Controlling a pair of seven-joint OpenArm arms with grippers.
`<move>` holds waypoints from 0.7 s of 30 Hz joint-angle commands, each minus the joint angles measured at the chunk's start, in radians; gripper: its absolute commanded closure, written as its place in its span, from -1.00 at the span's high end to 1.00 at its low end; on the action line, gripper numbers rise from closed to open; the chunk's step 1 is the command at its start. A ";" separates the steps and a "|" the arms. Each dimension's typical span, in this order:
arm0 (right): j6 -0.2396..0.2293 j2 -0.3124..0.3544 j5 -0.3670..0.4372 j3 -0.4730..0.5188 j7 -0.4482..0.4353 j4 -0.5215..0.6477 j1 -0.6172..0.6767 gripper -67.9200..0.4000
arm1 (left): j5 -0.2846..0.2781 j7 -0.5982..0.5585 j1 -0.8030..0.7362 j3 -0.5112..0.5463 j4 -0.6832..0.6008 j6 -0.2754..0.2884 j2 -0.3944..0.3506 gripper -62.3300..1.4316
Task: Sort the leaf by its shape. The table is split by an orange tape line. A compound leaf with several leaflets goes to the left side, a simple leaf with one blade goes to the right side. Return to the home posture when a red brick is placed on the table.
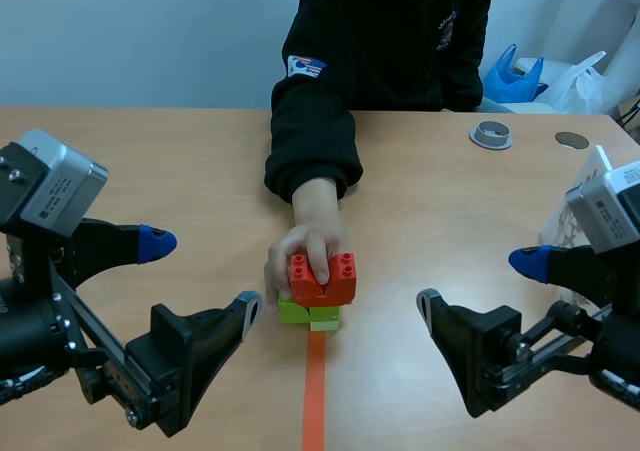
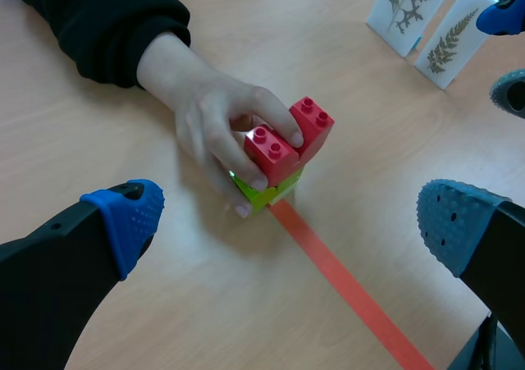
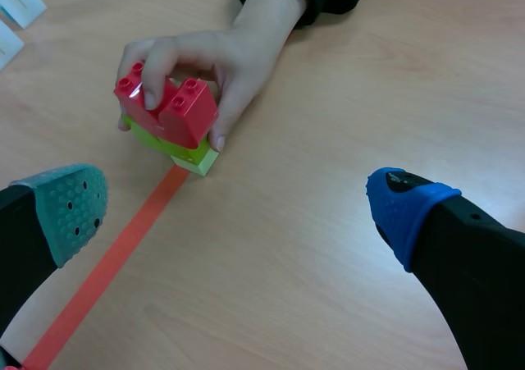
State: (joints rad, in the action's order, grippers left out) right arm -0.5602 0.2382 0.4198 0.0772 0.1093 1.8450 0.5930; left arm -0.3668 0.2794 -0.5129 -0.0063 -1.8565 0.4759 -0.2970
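Note:
A person's hand (image 1: 310, 236) holds a red brick (image 1: 322, 279) on top of green bricks (image 1: 305, 314) at the far end of the orange tape line (image 1: 315, 391). My left gripper (image 1: 200, 276) stands open, near and to the left of the bricks. My right gripper (image 1: 480, 283) stands open to their right. Neither holds anything. In the left wrist view the red brick (image 2: 287, 140) lies ahead of my open left gripper (image 2: 291, 218). Two white leaf cards (image 2: 406, 9) (image 2: 455, 38) stand beyond it, near my right gripper's fingertips (image 2: 502, 15). The right wrist view shows the red brick (image 3: 168, 111) ahead of my open right gripper (image 3: 238, 204).
The person sits across the table, one sleeve (image 1: 310, 141) reaching to the middle. A grey ring (image 1: 491, 134) and a round hole (image 1: 572, 140) lie at the far right. A leaf card (image 1: 570, 226) shows partly behind my right arm.

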 commanded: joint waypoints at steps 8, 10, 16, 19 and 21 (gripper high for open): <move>0.022 0.003 0.010 0.008 -0.019 0.021 -0.014 1.00 | -0.003 -0.017 -0.005 0.006 -0.003 0.006 -0.003 1.00; 0.023 0.003 0.010 0.008 -0.019 0.021 -0.014 1.00 | -0.003 -0.017 -0.005 0.006 -0.003 0.006 -0.003 1.00; 0.040 0.003 0.010 0.008 -0.019 0.021 -0.014 1.00 | -0.003 -0.017 -0.005 0.006 -0.003 0.006 -0.003 1.00; 0.040 0.003 0.010 0.008 -0.019 0.021 -0.014 1.00 | -0.003 -0.017 -0.005 0.006 -0.003 0.006 -0.003 1.00; 0.041 0.003 0.010 0.008 -0.019 0.021 -0.014 1.00 | -0.003 -0.017 -0.005 0.006 -0.003 0.006 -0.003 1.00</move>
State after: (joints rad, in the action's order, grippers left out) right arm -0.5179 0.2386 0.4198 0.0772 0.1093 1.8450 0.5930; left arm -0.3634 0.2794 -0.5129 -0.0063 -1.8565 0.4759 -0.2970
